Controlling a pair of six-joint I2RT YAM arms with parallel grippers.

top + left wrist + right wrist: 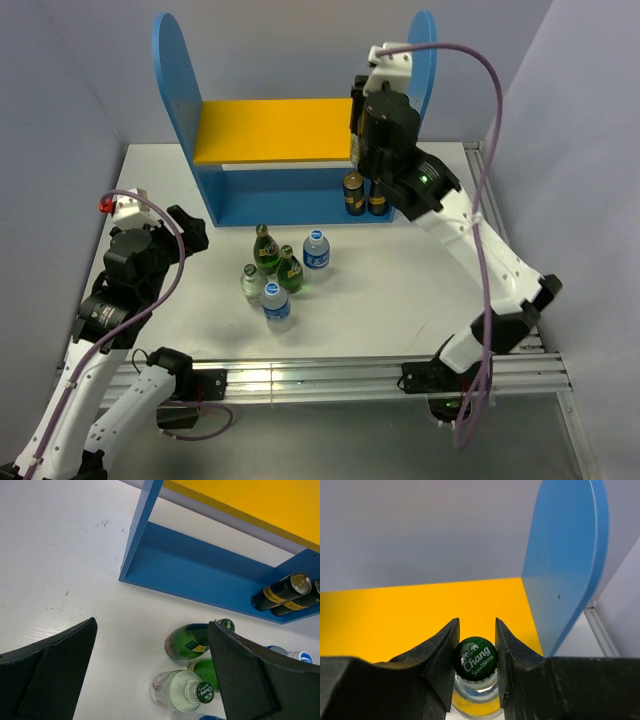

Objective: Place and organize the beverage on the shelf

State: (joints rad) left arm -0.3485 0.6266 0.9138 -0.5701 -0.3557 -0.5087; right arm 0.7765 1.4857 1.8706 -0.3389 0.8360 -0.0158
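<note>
Bottles stand upright in a tight cluster on the white table (420, 290), just in front of the blue shelf (175, 80): two green glass bottles (265, 250), one clear glass bottle (250, 281) with a green cap, and two plastic water bottles (316, 250) with blue labels, one at the far right of the group and one at its near edge. On the shelf's lower level, at its right end, two dark cans (353, 193) with yellow labels and metal tops stand side by side, touching or nearly so. The right gripper (476, 630) reaches over the right end of the yellow-orange upper board (270, 130), close to the right side panel (565, 570), with its fingers clamped on the neck of a clear soda-water bottle (475, 662) whose green cap reads "Chang". Whether that bottle's base rests on the board cannot be told. The left gripper (152, 625) hangs over the left part of the table, to the left of the cluster, with its jaws spread wide and nothing between them.
</note>
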